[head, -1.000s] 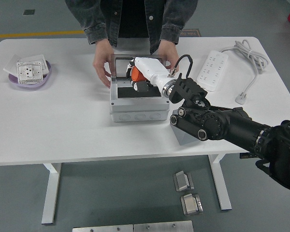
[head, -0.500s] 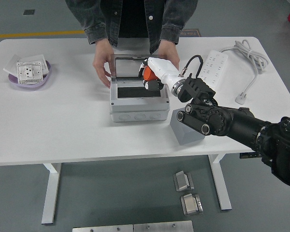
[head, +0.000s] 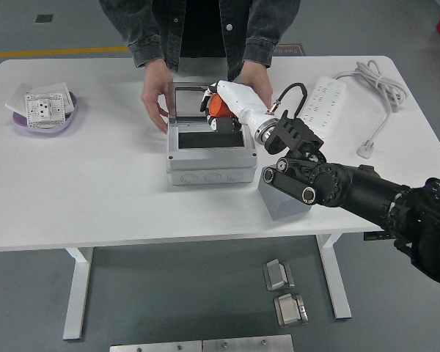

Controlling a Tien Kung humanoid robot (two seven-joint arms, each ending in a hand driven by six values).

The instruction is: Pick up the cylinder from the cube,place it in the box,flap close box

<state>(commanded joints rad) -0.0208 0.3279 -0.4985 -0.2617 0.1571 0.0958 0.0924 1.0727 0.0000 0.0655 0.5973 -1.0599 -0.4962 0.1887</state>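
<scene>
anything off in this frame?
Nothing spilled or damaged. The one oddity: a person's hands brace the box while the right hand holds the orange cylinder over its open lid. Two metal blocks lie on the floor.

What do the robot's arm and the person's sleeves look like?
The right arm is black with round silver joint caps; its hand is white, with a black cable looping at the wrist. The person's sleeves are dark denim with buttoned cuffs.

My right hand (head: 231,103) has glossy white plastic; the box (head: 210,152) looks matt grey plastic, the table (head: 95,191) smooth.
</scene>
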